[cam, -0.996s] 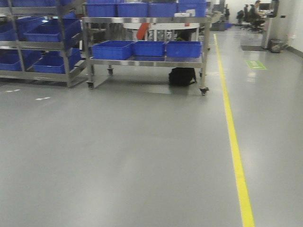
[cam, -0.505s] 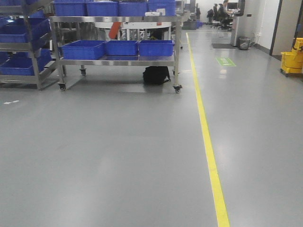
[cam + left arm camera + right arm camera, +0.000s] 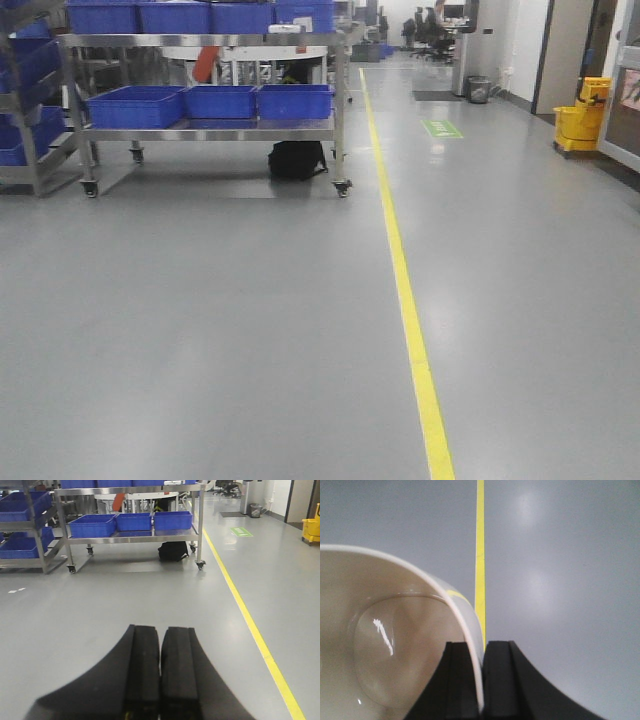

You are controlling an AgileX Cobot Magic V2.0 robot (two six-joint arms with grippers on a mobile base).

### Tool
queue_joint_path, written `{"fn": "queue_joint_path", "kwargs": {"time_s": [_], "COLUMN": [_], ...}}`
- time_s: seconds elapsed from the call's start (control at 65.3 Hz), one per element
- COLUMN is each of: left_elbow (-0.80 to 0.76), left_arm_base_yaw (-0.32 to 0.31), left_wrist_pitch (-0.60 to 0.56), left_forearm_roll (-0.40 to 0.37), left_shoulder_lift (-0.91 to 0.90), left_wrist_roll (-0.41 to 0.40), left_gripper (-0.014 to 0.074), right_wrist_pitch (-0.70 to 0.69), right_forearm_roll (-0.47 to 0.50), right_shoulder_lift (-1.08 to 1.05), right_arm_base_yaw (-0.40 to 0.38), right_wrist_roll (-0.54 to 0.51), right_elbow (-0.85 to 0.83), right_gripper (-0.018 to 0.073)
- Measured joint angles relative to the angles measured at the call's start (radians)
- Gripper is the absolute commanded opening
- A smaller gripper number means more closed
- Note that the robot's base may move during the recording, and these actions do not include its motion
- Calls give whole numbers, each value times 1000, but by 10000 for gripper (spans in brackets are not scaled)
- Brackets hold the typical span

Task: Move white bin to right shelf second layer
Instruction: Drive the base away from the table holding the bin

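Though well apart from any rack | pinching white bin [image 3: 385, 630] wall in right gripper [image 3: 484, 650], tub sticking out left in wrist view | holding left gripper [image 3: 160, 635] shut, empty | roller shelf in sight, blue-crate rack [image 3: 210, 131] ahead-left

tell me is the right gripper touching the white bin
Touching. The right wrist view shows the bin wall clamped between the two fingers of the right gripper.
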Motion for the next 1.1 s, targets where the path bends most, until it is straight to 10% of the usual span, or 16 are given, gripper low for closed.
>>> {"fn": "queue_joint_path", "kwargs": {"time_s": [1.103], "left_elbow": [0], "left_arm_base_yaw": [0], "left_wrist_pitch": [0], "left_forearm_roll": [0], "left_shoulder_lift": [0], "left_wrist_roll": [0], "left_gripper": [85], "right_wrist_pitch": [0], "right_forearm_roll": [0], "right_shoulder_lift": [0], "right_arm_base_yaw": [0], "right_wrist_roll": [-1], "right_elbow": [0], "right_gripper": [56]}}
